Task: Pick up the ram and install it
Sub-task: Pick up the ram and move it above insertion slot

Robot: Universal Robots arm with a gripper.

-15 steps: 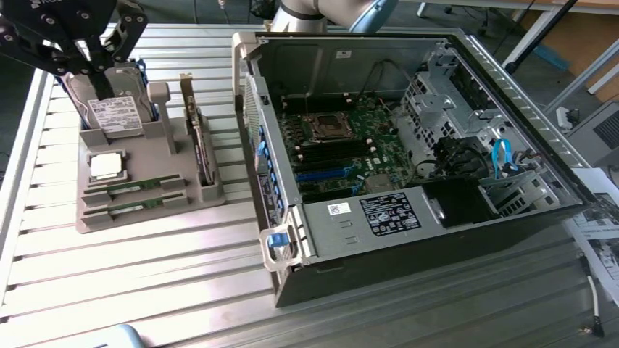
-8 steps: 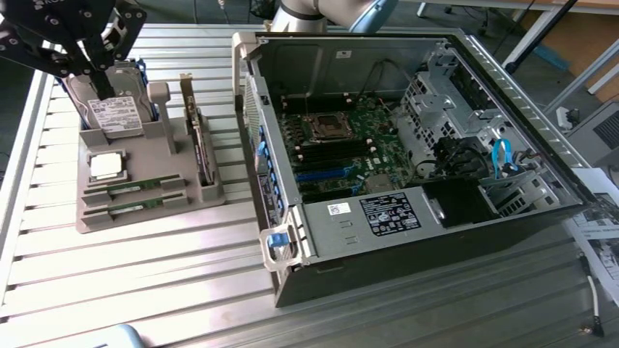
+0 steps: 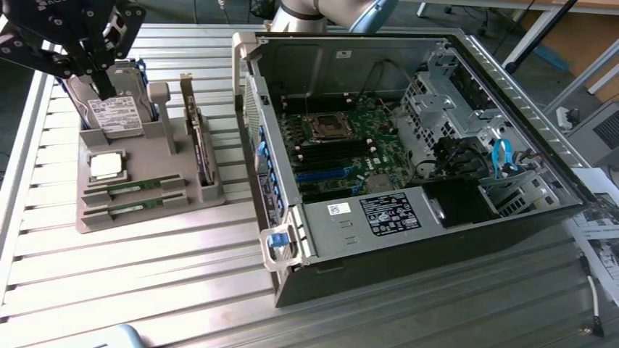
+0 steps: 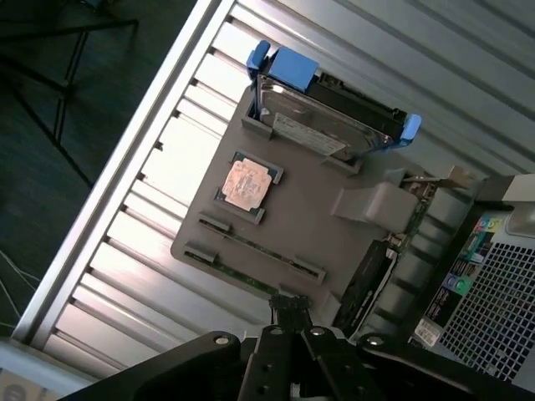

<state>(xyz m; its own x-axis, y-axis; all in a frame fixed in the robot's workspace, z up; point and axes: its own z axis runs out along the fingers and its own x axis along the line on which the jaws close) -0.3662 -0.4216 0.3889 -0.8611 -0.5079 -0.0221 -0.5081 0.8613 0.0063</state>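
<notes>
Above the grey plastic parts tray [image 4: 309, 209], the black gripper [image 4: 289, 306] is hovering, fingers pressed together, gripping nothing. The long thin green ram stick [image 4: 259, 247] is standing on edge in a tray slot beside the square silver processor chip [image 4: 247, 184], below the fingers, its long axis running across the tray.

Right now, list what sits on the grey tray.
On the tray: drive standing upright, processor lying flat, two ram sticks slotted in, card on edge. The gripper hangs over the ram side of the tray, covering the drive's top in the exterior view. The sticks' lower edges are hidden in the tray.
</notes>
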